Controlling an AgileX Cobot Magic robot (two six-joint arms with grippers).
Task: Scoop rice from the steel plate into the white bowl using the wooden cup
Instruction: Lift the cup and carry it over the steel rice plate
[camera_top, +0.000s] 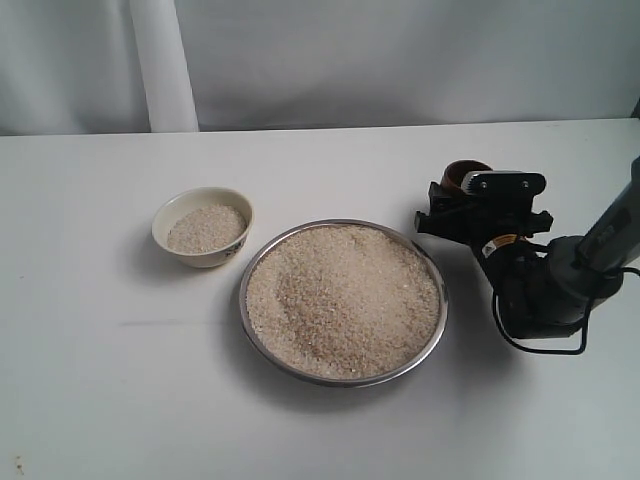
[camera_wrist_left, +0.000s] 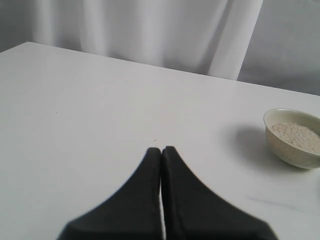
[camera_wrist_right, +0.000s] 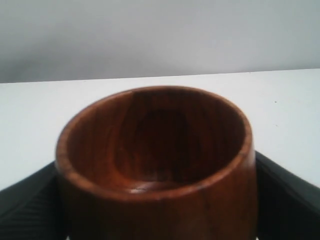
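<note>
The steel plate (camera_top: 243, 308) lies mid-table, heaped with rice (camera_top: 340, 295). To its left stands the white bowl (camera_top: 170, 243), also in the left wrist view (camera_wrist_left: 285, 152), partly filled with rice (camera_wrist_left: 296, 136). The wooden cup (camera_top: 462, 172) stands upright and looks empty just beyond the plate's right rim. My right gripper (camera_top: 470, 205) holds it, and in the right wrist view the cup (camera_wrist_right: 155, 150) fills the space between the black fingers (camera_wrist_right: 30, 200), which press its sides. My left gripper (camera_wrist_left: 161, 150) is shut and empty over bare table, left of the bowl; the exterior view does not show it.
The white table (camera_top: 120, 380) carries only the plate, the bowl and the cup. A white curtain (camera_top: 400, 60) hangs along its far edge. The right arm (camera_top: 560, 280) reaches in from the right side.
</note>
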